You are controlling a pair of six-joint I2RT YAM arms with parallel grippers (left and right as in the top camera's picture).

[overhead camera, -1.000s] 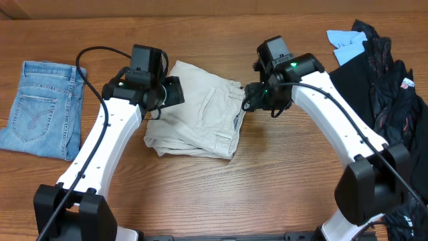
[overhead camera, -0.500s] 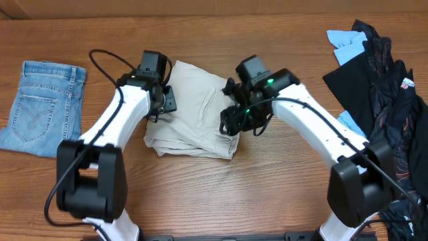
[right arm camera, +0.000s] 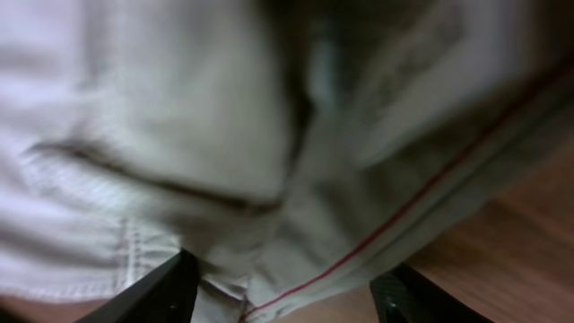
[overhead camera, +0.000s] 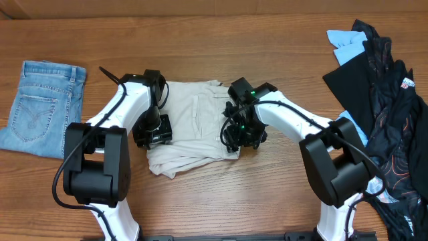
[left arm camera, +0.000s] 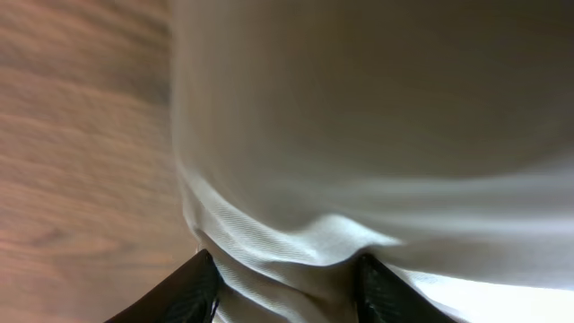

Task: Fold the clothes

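**A:** What do the jaws of the left gripper point(overhead camera: 150, 132) have?

**B:** A thick fold of the khaki shorts point(overhead camera: 194, 124). The jaws stand about halfway apart. The wrist view shows the cloth bunched between the two dark fingers and touching both.

**A:** And the right gripper point(overhead camera: 239, 136)?

**B:** Its jaws are a little wider apart. A bundle of hem and seam lies by its left finger, with bare table beside the right one, and a thin red line point(right arm camera: 421, 193) runs along one edge of the cloth. That view is blurred, so I can't tell which layers these are.

**A:** Where do they sit on the garment?

**B:** Seen from overhead, the left one is at the shorts' 9 o'clock edge and the right one at the 3 o'clock edge. They face each other across it.

**A:** And the shorts themselves?

**B:** They lie at the middle of the wooden table point(overhead camera: 221, 201), folded into a rough block. A rumpled layer sticks out toward 7 o'clock.

**A:** Anything else around?

**B:** Light-blue denim shorts point(overhead camera: 40, 107) lie flat, well off at 9 o'clock. A heap of black and sky-blue garments point(overhead camera: 381, 100) sits at 3 o'clock, at the table's edge. Neither touches the khaki pair.
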